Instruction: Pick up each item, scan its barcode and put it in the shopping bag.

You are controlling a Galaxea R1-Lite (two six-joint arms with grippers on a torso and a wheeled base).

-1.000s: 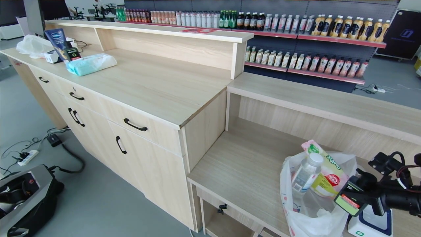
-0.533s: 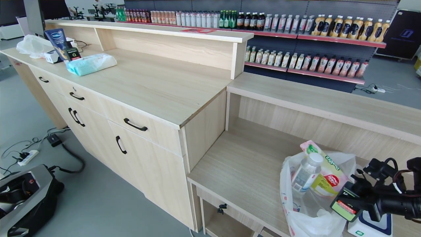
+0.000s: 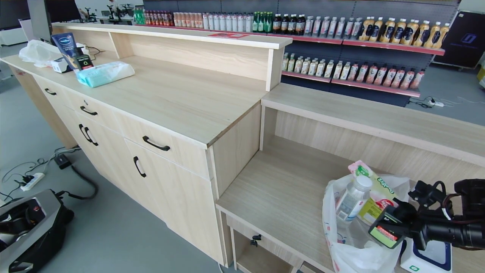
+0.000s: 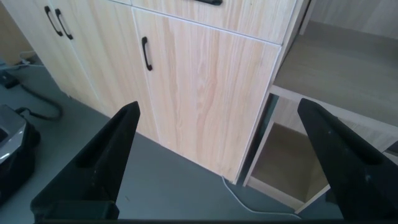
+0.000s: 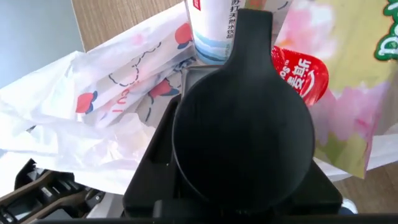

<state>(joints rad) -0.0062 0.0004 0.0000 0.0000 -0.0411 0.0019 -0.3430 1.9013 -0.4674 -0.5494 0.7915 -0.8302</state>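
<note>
Counter (image 3: 182, 98): pale wood-grain laminate, flat, hard edges. Lower shelf (image 3: 280, 189) steps down on robot's right. Shopping bag (image 3: 352, 252) sits on that shelf. It's thin white printed film, floppy, mouth slumped half open. It won't hold shape, so drop in from above, don't push.

Inside the bag: soft pink-green pouch (image 3: 379, 185) standing on end, clear round bottle (image 3: 350, 203) with white cap leaning on it.

Teal soft pack (image 3: 104, 74) lies well apart at counter's far end, near a blue carton (image 3: 62, 41). It looks squashy and light; take it across the short width.

Black item (image 3: 386, 232) with green-red label hangs over the bag's edge on robot's right, beside the pouch, clamped in right gripper (image 3: 407, 223). Reads as rigid, smooth, light, likely slick; grip the flat sides.

White-blue box (image 3: 432, 254) is below it on the shelf, probably the scanner.

Left gripper (image 4: 217, 112) sits high facing cabinet doors (image 4: 205, 81), fingers wide apart, nothing between.
</note>
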